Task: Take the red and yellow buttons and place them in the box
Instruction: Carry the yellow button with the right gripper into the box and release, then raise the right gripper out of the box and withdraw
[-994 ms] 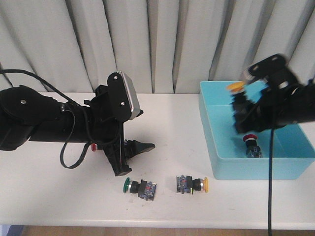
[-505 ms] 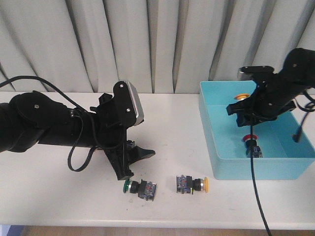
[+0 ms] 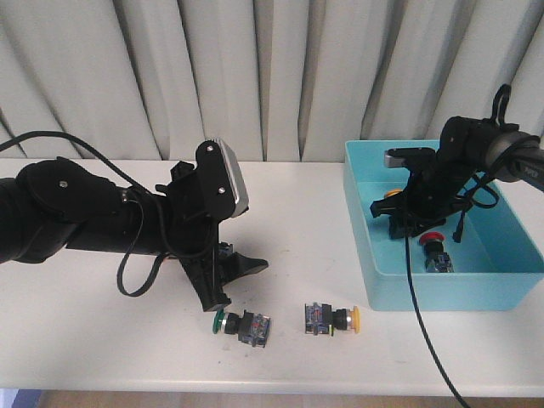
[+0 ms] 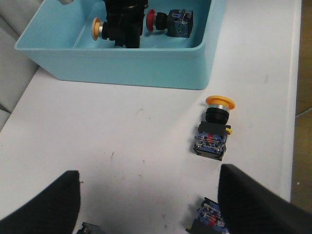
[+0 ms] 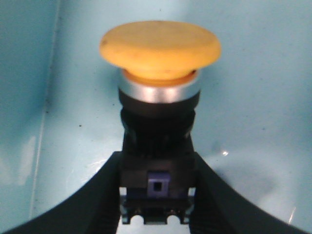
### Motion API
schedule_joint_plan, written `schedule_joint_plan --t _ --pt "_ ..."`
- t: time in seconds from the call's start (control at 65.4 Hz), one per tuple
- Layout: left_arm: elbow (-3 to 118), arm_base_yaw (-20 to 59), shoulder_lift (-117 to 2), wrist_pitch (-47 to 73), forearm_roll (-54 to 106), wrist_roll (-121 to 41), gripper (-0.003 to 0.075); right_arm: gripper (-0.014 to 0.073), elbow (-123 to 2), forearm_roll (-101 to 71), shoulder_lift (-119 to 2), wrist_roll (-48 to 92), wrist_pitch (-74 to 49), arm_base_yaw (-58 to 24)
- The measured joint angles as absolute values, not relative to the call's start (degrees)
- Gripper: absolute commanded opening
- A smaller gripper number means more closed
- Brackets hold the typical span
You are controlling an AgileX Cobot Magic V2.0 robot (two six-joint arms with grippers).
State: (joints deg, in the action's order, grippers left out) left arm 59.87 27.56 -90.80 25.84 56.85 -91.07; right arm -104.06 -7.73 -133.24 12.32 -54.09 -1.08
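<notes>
- The right hand [image 3: 406,223] is lowered inside the box [image 3: 374,280], its fingers [image 5: 97,195] clamped on the black body of a yellow button [image 5: 160,73].
- A red button [image 3: 435,246] is seen lying on the box floor just beside it.
- The left hand [image 3: 229,285] is spread wide above the table [image 3: 85,340].
- A second yellow button [image 3: 331,318] and a green button [image 3: 240,324] are found on the table near that hand, in front of the box.
</notes>
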Motion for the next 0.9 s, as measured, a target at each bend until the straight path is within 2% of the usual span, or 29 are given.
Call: schedule_joint_plan --t 0.168,0.26,0.459,0.596,0.734,0.902 --pt "59.9 27.6 -90.8 25.8 56.8 -91.1 0.0570 0.0422 -104.6 -7.7 -133.4 12.3 -54.6 -1.1" --pt "59.9 27.6 -90.8 25.8 56.8 -91.1 0.0570 0.0455 -105.4 -7.7 -133.4 12.3 -55.8 -1.1" --pt "59.9 27.6 -90.8 25.8 56.8 -91.1 0.0570 0.0442 -111.5 -7.7 -132.3 12.3 -64.6 -1.1" --pt "59.9 27.6 -90.8 25.8 56.8 -91.1 0.0570 0.0415 -111.7 -7.8 -126.2 11.4 -68.9 -1.3" --pt "59.9 27.6 -90.8 25.8 56.8 -91.1 0.0570 0.0393 -107.2 -7.7 -116.4 10.2 -69.0 -2.5" --pt "59.9 27.6 -90.8 25.8 56.8 -90.9 0.0570 0.0391 -94.1 -7.5 -101.8 9.9 -63.9 -6.1"
